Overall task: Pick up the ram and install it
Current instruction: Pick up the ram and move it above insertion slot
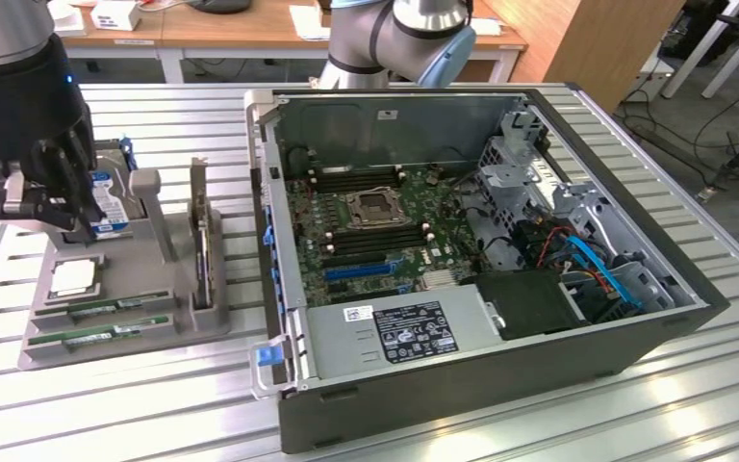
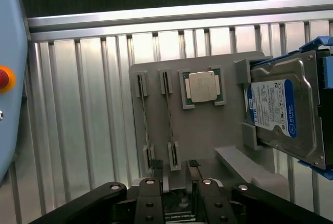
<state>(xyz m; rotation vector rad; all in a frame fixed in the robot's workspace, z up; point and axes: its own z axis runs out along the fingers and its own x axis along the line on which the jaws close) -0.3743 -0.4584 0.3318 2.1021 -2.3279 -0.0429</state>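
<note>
— Where was the ram (image 1: 119, 305)?
— Slotted on edge in the grey holder (image 2: 208, 130) beside its twin (image 1: 100, 332), long axes parallel across the holder's end. The hard drive (image 2: 281, 115) was cropped.
— The pincer (image 2: 175, 166)?
— Above the holder, fingers apart, empty.

Slatted table (image 1: 151, 409): grey fixture (image 1: 216, 318), open computer case (image 1: 472, 399).

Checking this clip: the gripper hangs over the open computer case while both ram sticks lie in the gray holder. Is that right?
No. The exterior view shows the gripper over the gray holder, next to the hard drive, not over the open computer case. Both ram sticks do lie in the holder.
</note>
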